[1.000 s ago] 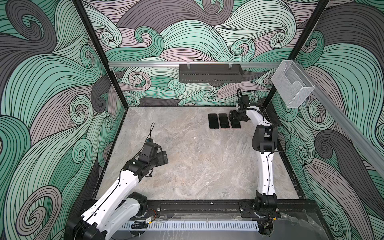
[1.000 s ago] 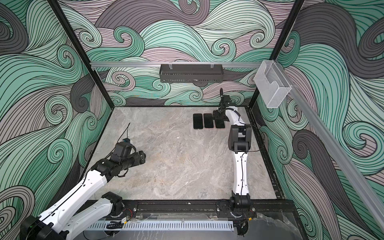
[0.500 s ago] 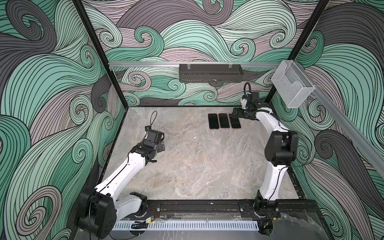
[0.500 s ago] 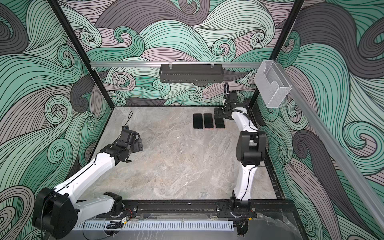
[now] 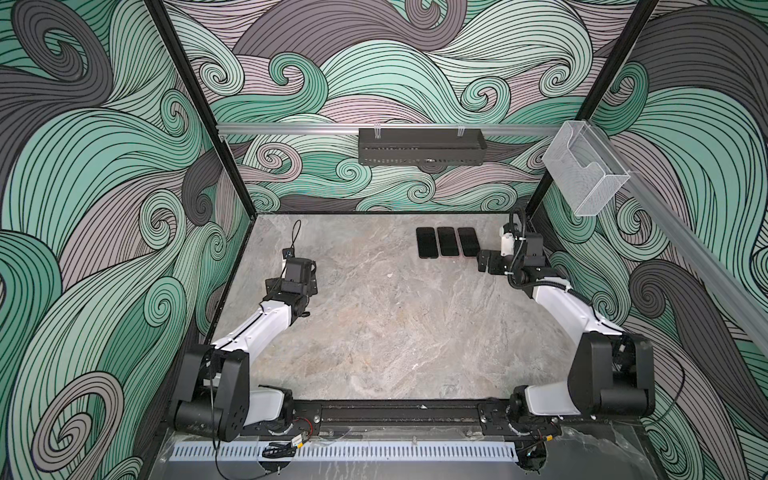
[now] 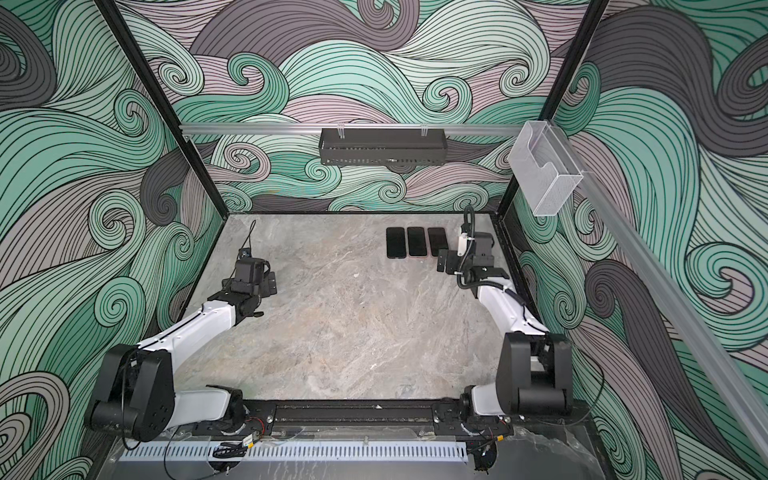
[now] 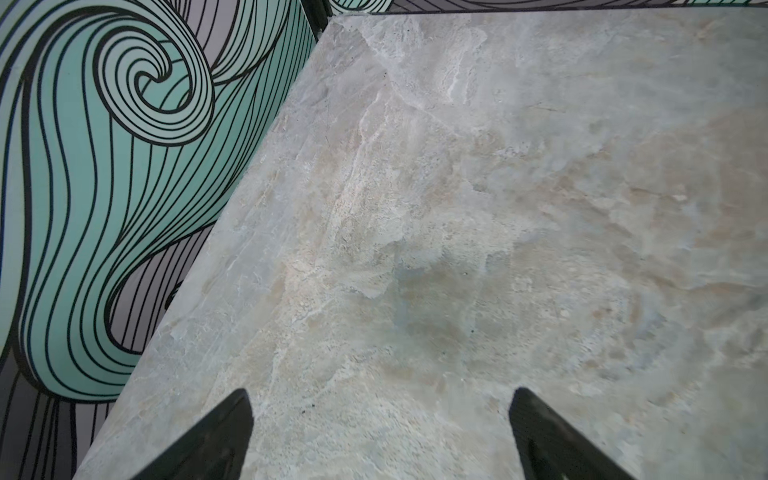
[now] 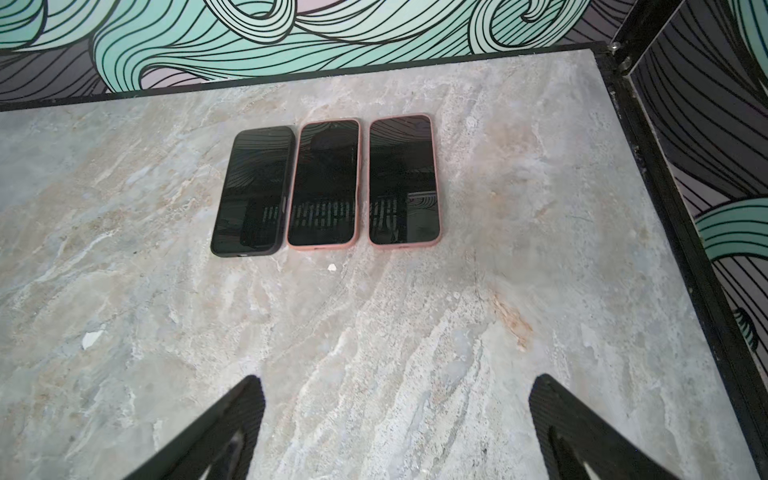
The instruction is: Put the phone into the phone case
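Entry: on the surface (image 8: 415,332) the black-cased phone (image 8: 252,191) lies with a pink-cased phone (image 8: 324,183) just beside it and a second pink-cased phone (image 8: 403,180) beyond, all seemingly seated; right pincer (image 8: 397,382) released and empty near it, left pincer (image 7: 380,395) released well apart, so you lift clear without nudging them.
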